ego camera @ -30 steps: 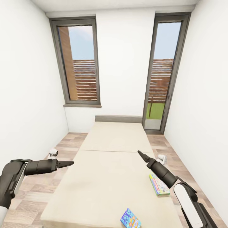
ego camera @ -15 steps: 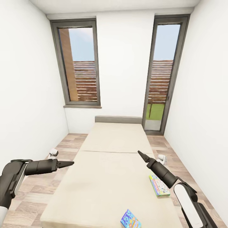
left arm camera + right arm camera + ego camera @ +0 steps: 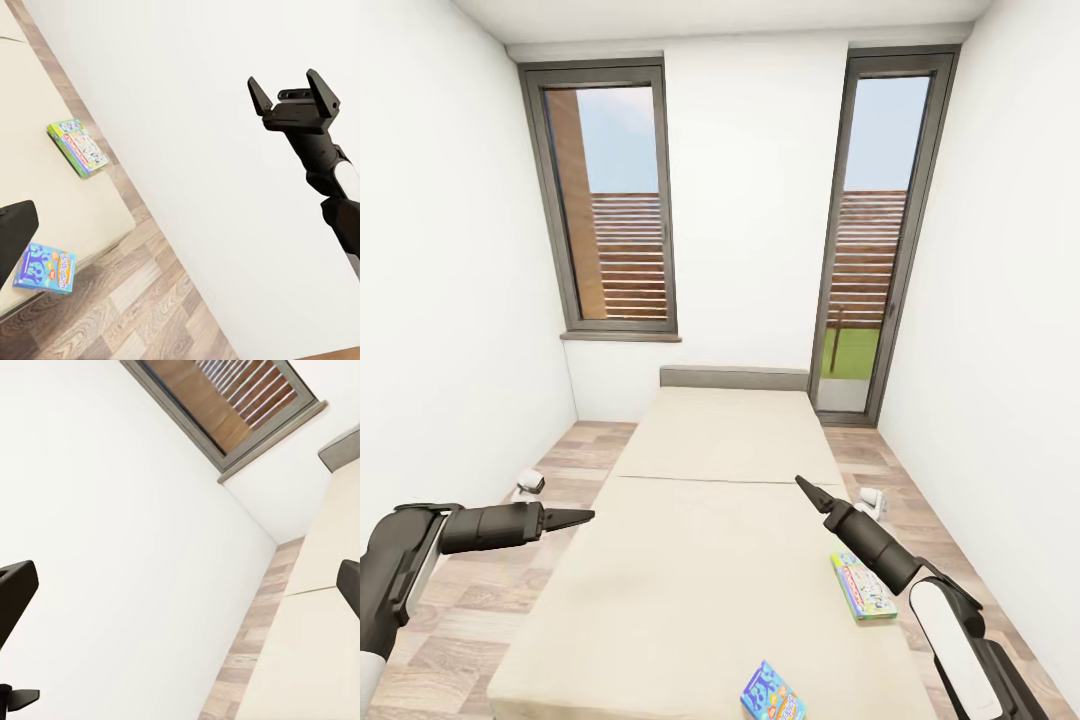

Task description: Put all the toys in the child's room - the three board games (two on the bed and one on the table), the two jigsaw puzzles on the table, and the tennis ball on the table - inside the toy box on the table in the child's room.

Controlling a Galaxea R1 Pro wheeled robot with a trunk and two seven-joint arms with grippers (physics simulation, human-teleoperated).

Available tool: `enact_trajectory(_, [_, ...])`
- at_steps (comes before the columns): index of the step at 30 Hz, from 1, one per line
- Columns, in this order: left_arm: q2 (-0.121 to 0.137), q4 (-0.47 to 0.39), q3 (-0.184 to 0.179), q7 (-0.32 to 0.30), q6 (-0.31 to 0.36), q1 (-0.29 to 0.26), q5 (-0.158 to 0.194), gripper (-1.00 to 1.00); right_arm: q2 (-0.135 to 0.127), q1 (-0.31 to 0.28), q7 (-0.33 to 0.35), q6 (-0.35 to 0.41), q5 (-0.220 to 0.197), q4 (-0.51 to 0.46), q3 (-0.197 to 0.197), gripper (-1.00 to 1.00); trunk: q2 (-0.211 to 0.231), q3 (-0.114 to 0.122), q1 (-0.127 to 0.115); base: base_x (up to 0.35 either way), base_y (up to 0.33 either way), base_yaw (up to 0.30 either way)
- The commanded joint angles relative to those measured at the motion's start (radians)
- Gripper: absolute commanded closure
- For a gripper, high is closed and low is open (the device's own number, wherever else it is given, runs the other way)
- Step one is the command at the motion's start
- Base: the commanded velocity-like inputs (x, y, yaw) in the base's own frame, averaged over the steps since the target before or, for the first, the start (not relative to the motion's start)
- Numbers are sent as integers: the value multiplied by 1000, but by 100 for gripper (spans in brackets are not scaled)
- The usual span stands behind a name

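On the bed (image 3: 690,560), two board games (image 3: 863,586), both end effectors (image 3: 801,485) open, empty.

White wall (image 3: 127,525), window (image 3: 232,401), wood floor (image 3: 251,649) and beige bed (image 3: 315,652) edge.

Head camera: high, looks forward and down along the bed (image 3: 710,520) toward the windows. Left wrist camera: faces across the bed's foot to the right gripper (image 3: 292,91). Right wrist camera: faces the left wall; both share bed.
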Motion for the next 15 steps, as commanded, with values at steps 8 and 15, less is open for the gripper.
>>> enact_trajectory(8, [0, 0, 0, -5, 11, 0, -3, -100, 4, 0, 1, 9, -10, 0, -1, -100, -1, 0, 0, 0, 0, 0])
enact_trajectory(15, [0, 0, 0, -8, 9, 0, -3, -100, -1, 0, -10, 13, -10, 0, -2, -100, -1, 0, 0, 0, 0, 0])
